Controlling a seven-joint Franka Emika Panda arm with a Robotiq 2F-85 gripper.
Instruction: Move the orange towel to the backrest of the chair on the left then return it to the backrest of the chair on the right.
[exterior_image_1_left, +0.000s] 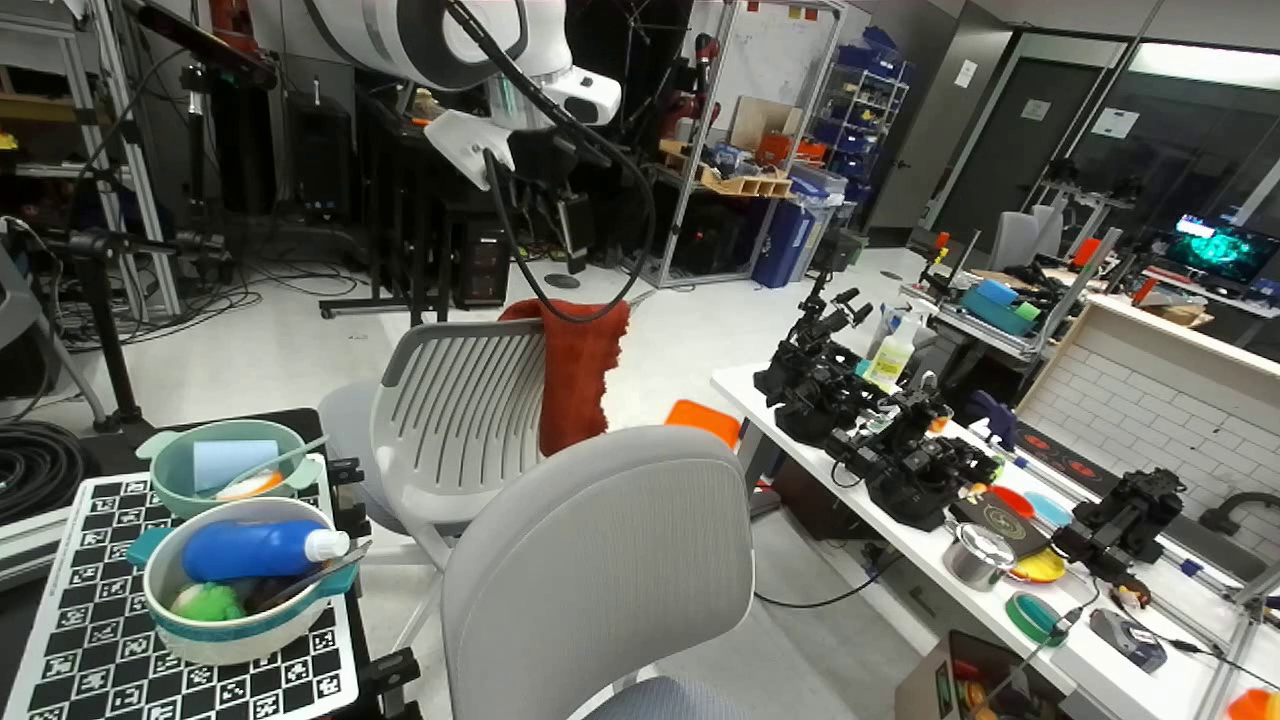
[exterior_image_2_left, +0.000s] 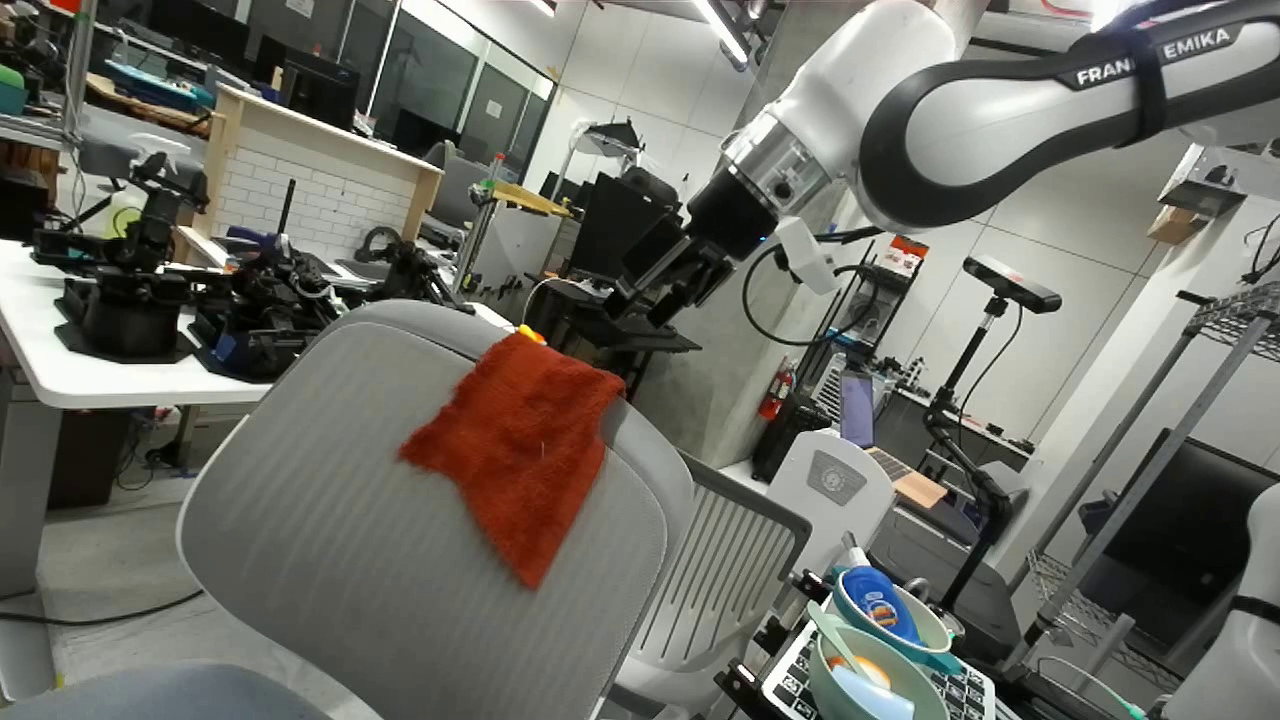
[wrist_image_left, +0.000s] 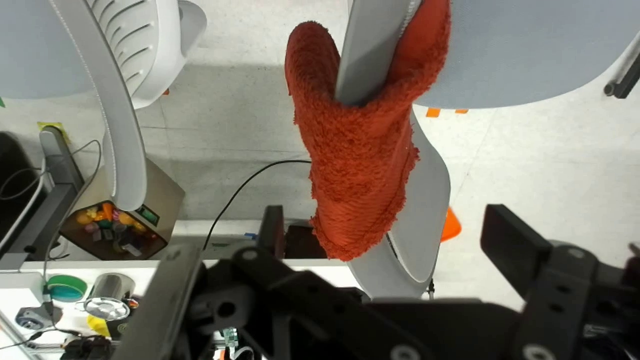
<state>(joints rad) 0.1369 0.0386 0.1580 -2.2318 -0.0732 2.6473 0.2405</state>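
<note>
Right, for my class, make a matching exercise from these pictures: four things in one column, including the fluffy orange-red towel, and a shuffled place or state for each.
Things:
1) fluffy orange-red towel
2) black two-fingered gripper
3) blue plastic bottle
4) cylindrical metal container

Places and states:
A) on a white table
B) draped over a gray chair backrest
C) open, holding nothing
D) lying in a white-and-teal bowl

Pairs: 1-B; 2-C; 3-D; 4-A
</note>
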